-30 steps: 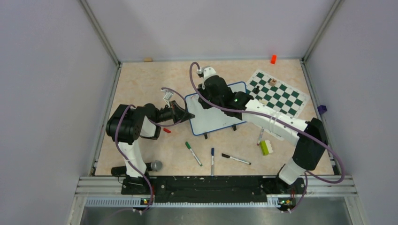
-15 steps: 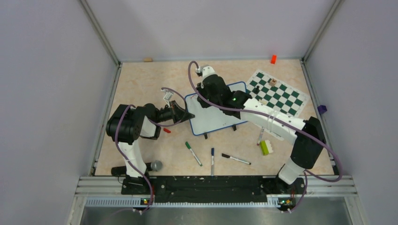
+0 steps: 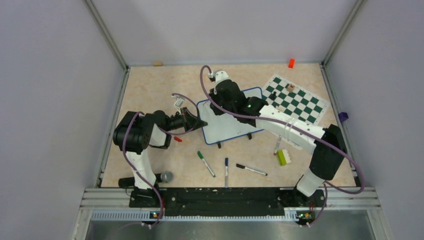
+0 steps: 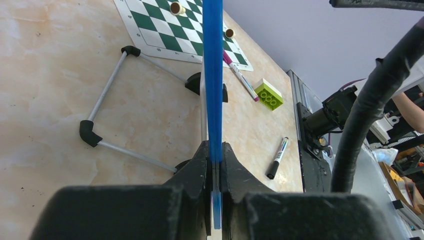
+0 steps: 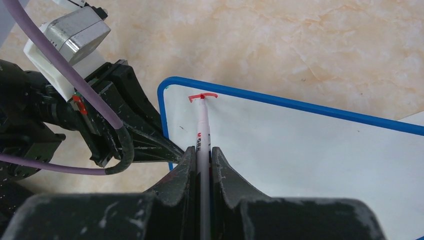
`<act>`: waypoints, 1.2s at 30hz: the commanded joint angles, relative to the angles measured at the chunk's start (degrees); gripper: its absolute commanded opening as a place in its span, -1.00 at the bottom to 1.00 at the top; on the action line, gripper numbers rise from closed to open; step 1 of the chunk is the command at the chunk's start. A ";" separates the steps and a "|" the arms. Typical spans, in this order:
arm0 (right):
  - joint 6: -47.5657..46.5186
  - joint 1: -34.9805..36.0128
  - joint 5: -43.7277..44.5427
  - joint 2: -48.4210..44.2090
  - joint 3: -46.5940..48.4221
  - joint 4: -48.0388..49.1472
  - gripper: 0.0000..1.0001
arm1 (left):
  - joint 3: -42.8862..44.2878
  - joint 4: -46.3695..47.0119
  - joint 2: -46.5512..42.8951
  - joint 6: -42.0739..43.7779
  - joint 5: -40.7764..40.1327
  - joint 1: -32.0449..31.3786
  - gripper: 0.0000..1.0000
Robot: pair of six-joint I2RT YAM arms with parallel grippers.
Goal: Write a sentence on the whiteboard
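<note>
Both jaws clamp, left on whiteboard, right on marker; the right wrist and top views show red ink.

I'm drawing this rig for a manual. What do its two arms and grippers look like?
Both the left arm and right arm have white links between bulky black joints, each trailed by a looping purple cable. A small green light glows near the right wrist. The left gripper and right gripper are matte black and wedge-shaped.
</note>
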 commanded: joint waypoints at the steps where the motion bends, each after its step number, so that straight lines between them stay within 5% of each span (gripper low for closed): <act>1: -0.12 0.20 1.77 -1.74 -1.54 -0.32 -1.00 | 0.08 5.48 -0.24 2.98 4.19 -0.48 -1.00; 36: 1.53 0.12 -3.49 -9.72 -5.91 2.06 -1.00 | -0.03 5.48 -0.46 2.99 4.12 -0.51 -1.00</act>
